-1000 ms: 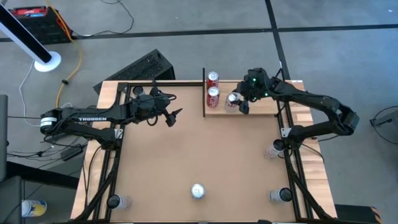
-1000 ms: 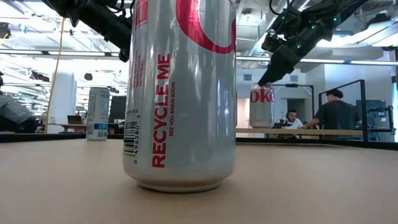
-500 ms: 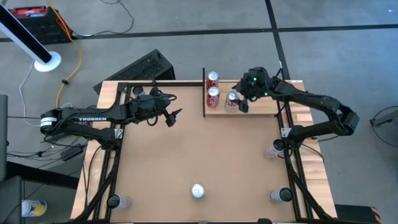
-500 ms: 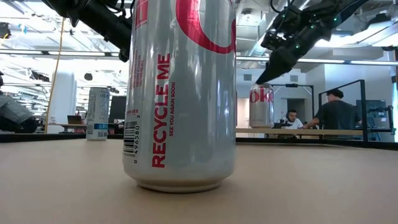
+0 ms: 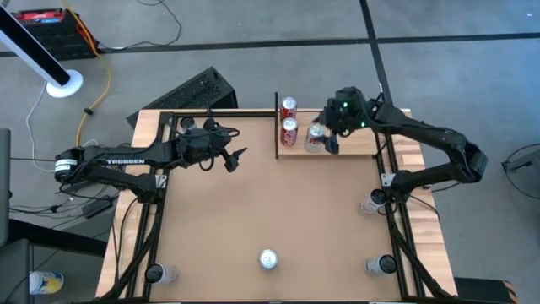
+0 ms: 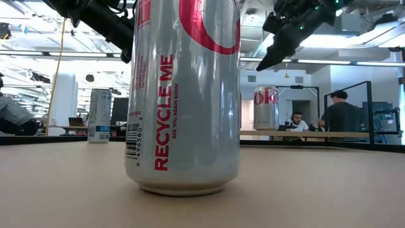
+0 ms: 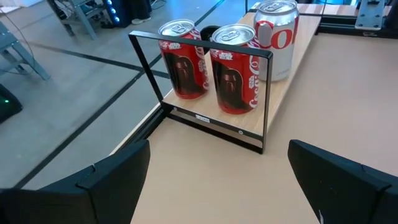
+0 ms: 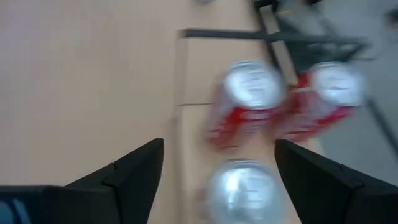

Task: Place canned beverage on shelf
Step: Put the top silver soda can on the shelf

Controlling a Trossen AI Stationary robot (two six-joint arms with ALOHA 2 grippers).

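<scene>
The shelf (image 5: 346, 145), a pale plank with a black upright bar (image 5: 276, 127) at its left end, lies at the table's far side. Two red cans (image 5: 289, 128) and a silver canned beverage (image 5: 315, 135) stand upright on it by their bases; they also show in the left wrist view (image 7: 275, 37). My right gripper (image 5: 325, 135) is open and hangs above the silver can (image 6: 266, 107), clear of its top (image 8: 242, 183). My left gripper (image 5: 234, 158) is open and empty, left of the shelf (image 7: 292, 68).
Another silver can (image 5: 268, 258) stands near the table's front centre and looms large in the low view (image 6: 183, 95). A blue-white can (image 6: 99, 115) stands farther back. Dark-topped cans (image 5: 374, 201) sit by the frame posts. People show in the room beyond (image 6: 342, 114).
My right gripper has risen from the top of the silver can and now hangs well above it. The can has stayed upright on the shelf.
</scene>
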